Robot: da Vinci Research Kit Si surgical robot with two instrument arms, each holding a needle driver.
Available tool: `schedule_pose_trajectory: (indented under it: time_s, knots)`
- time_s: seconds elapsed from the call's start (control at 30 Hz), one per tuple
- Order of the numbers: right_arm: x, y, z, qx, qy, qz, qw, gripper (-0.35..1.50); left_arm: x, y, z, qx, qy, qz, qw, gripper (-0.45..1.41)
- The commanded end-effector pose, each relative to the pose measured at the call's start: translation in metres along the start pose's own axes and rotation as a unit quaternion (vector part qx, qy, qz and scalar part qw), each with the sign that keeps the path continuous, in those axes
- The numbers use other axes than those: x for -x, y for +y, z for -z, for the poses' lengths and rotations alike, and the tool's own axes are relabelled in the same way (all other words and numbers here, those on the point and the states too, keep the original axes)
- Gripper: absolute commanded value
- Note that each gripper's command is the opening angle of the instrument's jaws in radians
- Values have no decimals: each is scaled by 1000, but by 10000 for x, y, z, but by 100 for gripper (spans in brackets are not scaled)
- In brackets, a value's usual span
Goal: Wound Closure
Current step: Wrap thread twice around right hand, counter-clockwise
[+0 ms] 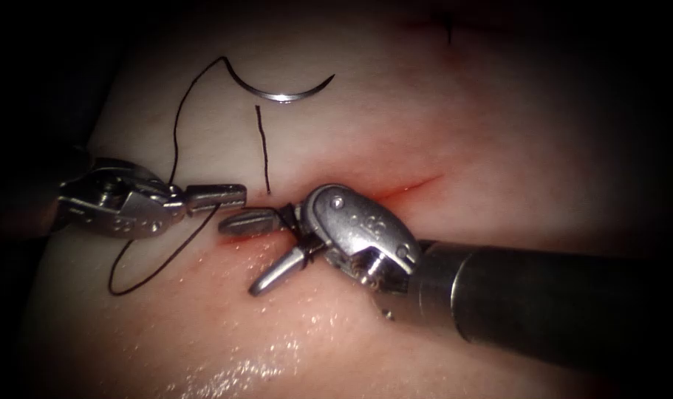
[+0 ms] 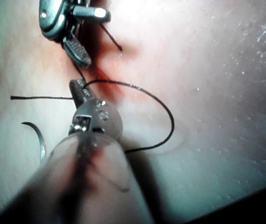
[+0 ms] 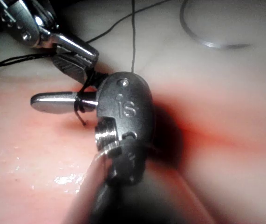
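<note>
The curved needle (image 1: 281, 94) lies free on the tissue (image 1: 499, 133), beyond the cut (image 1: 404, 189) and out of both tools. Its thread (image 1: 175, 140) runs down to my left tool (image 1: 241, 195), whose jaws are shut on the thread, then hangs in a loop (image 1: 122, 284) below it. A short straight thread end (image 1: 262, 148) rises from the cut's left end. My right tool (image 1: 238, 257) stands open over the cut, with thread wound around the base of its jaws (image 1: 298, 235). The left wrist view shows the left tool (image 2: 78, 86) pinching thread, and the needle (image 2: 39, 140) beside it.
Red fluid (image 1: 366, 193) stains the tissue along the cut and beneath the right tool. A short dark stitch end (image 1: 448, 29) sits at the far top. The tissue's near side glistens wet (image 1: 277, 347). In the right wrist view the needle (image 3: 207, 39) lies beyond the open jaws.
</note>
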Motion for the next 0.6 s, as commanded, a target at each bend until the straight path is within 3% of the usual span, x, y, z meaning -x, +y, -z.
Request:
schedule_pose_trajectory:
  time_s: [0.03, 0.13, 0.23, 0.27, 0.33, 0.6]
  knots:
    - [3, 3, -7, 7, 20, -2, 1000, 79, 3, 2, -9, -1, 3, -1, 1000, -45]
    - [-2, 8, -1, 46, 63, -11, 997, 79, -2, 6, -10, -3, 6, 1, 1000, -45]
    - [-15, 16, 8, 94, 76, -15, 993, 78, -9, 9, -8, -3, 7, 0, 1000, -45]
    - [-23, 22, 13, 136, 81, -17, 987, 78, -14, 12, -6, -4, 7, 2, 1000, -45]
    - [-30, 26, 14, 185, 78, 7, 980, 78, -20, 17, -4, -4, 8, 0, 1000, -45]
    - [-47, 29, 20, 282, 74, 33, 956, 74, -37, 38, -2, -9, 6, 5, 1000, -45]
